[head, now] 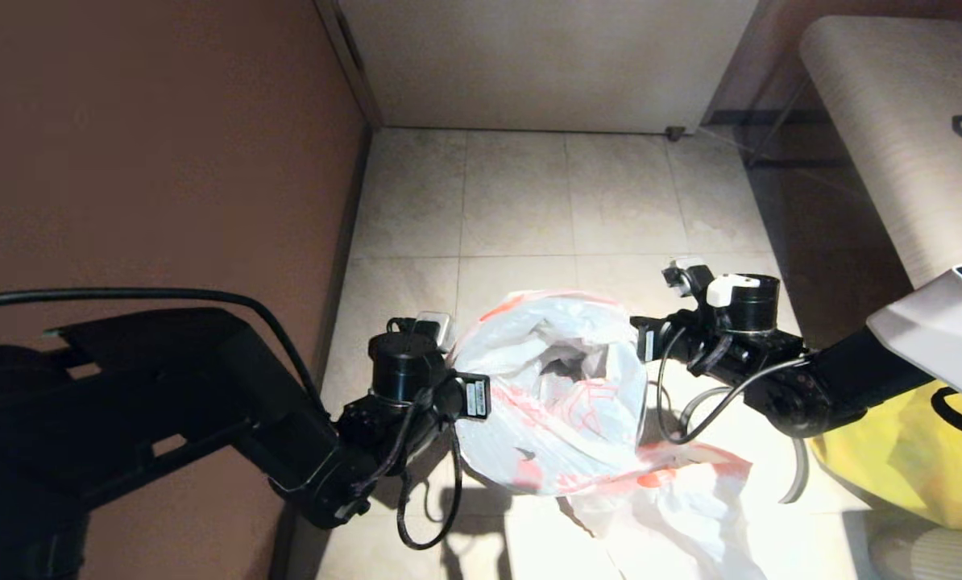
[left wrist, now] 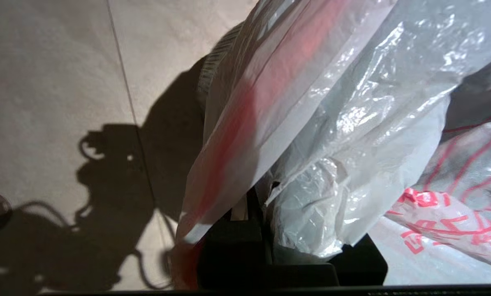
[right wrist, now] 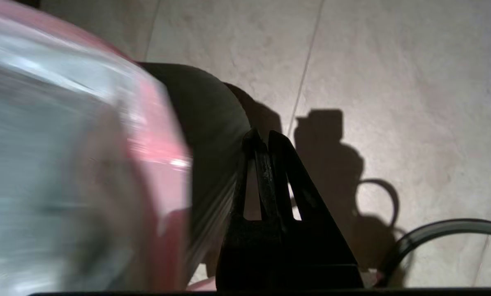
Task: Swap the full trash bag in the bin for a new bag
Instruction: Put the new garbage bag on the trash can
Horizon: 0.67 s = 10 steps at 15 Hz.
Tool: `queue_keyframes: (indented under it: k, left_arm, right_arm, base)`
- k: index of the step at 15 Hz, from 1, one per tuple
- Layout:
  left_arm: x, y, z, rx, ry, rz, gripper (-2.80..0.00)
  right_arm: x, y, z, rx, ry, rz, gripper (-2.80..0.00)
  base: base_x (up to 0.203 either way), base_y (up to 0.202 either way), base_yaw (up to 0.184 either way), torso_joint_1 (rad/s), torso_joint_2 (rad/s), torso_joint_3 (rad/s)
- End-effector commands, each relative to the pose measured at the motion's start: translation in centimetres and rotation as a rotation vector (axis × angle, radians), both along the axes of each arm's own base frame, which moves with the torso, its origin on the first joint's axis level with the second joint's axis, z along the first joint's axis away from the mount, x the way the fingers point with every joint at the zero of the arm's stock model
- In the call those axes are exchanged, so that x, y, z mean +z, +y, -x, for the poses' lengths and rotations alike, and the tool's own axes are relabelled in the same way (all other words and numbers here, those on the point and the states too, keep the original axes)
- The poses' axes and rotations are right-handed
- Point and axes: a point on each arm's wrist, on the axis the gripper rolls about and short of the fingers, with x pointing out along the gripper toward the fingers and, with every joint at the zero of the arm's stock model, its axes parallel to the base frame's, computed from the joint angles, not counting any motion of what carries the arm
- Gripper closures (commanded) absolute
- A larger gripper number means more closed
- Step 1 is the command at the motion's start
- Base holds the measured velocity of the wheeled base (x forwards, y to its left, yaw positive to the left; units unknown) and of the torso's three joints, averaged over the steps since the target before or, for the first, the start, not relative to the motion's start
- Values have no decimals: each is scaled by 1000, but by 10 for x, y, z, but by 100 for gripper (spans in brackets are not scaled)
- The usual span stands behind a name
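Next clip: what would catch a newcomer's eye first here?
A white plastic bag with red print billows open on the tiled floor, mid-frame, between the two arms. The left gripper pinches its edge on one side; the right gripper, jaws shut, sits at the other. A yellow bag lies far right.

Trash bag between both arms, yellow bag far right.

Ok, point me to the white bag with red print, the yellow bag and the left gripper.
white bag with red print [head: 578,403]: head view, on its front wall below the open mouth.
yellow bag [head: 916,467]: head view, on its crumpled side.
left gripper [left wrist: 255,213]: left wrist view, where it is closed on the white bag's edge.
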Motion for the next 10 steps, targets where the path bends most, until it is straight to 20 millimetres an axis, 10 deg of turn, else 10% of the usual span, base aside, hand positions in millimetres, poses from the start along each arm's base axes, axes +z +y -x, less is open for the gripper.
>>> queue_keyframes:
  k: [1, 6, 10]
  left_arm:
    - [17, 5, 0, 3, -20, 30, 0]
    - [22, 15, -23, 74, 83, 87, 0]
    - [-10, 12, -54, 167, 279, 122, 0]
  right_arm:
    - [-10, -9, -4, -19, 30, 7, 0]
    - [15, -27, 4, -70, -1, -37, 0]
    - [13, -42, 31, -212, 45, -29, 0]
  base:
    - [0, 0, 0, 0, 0, 0]
    - [0, 0, 0, 0, 0, 0]
    - [0, 0, 0, 0, 0, 0]
